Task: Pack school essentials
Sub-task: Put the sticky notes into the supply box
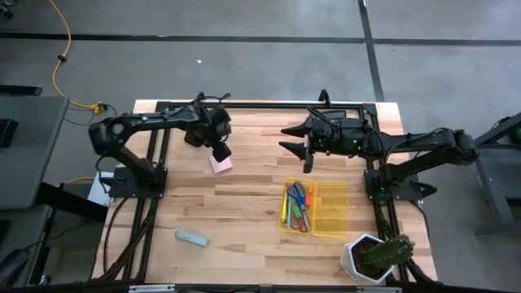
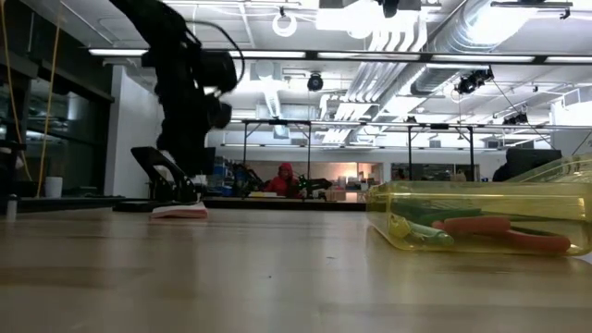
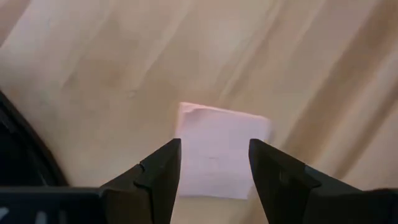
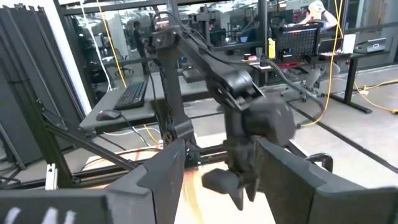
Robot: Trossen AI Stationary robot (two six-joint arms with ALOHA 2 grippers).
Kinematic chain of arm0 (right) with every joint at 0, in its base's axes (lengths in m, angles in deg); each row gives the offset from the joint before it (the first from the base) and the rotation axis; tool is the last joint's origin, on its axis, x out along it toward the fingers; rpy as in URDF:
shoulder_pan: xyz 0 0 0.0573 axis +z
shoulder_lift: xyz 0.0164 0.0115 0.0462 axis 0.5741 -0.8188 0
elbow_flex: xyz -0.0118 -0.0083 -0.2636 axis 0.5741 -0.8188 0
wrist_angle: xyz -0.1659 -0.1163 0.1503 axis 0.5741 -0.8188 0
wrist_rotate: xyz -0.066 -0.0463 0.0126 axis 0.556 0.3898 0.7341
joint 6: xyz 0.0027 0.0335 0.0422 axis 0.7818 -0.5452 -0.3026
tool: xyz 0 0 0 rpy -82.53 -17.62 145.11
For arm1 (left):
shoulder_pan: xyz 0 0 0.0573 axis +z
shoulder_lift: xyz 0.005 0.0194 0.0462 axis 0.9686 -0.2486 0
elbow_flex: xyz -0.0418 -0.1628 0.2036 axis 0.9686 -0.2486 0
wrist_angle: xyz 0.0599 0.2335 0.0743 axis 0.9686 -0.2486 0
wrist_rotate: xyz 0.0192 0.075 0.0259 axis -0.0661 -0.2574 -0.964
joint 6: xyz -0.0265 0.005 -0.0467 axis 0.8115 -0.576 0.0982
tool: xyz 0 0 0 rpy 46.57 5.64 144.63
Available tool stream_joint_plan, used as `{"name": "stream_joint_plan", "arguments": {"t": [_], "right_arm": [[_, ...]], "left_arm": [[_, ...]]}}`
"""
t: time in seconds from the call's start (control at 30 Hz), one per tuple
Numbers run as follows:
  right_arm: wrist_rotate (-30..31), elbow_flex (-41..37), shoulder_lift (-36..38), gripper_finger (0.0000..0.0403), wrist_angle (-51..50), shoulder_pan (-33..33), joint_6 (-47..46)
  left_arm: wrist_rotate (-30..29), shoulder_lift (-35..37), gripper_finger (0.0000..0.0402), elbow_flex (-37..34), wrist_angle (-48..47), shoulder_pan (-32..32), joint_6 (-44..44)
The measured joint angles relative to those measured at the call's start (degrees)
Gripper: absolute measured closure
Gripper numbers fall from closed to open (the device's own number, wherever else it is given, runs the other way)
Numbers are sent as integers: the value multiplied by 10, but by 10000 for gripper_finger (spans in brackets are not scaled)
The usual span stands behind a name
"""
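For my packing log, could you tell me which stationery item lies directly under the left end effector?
The pink sticky-note pad, below the open left end effector; the grey-green case lies apart.

A pale wooden table point(image 1: 244, 212) carries a pink sticky-note pad point(image 1: 221, 163) near its middle, a yellow clear box point(image 1: 330, 210) holding scissors and pens to the right, a small grey-blue object point(image 1: 192, 238) toward the front left, and a potted cactus point(image 1: 376, 256) at the front right corner.

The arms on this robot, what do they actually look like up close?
Two slim arms of dark, near-black jointed segments with black cables looped along them. Each ends in a gripper, the left gripper and the right gripper, with two dark, flat, wedge-shaped fingers. White markings are visible on the grippers.
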Motion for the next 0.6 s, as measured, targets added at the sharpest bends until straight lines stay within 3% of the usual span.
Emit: {"name": "stream_joint_plan", "arguments": {"t": [0.33,0.6], "right_arm": [[23,0,0,215,0,0,0],[26,0,0,215,0,0,0]], "left_arm": [[-5,-92,225,0,29,12,-70],[-5,-104,225,0,53,10,-98]]}}
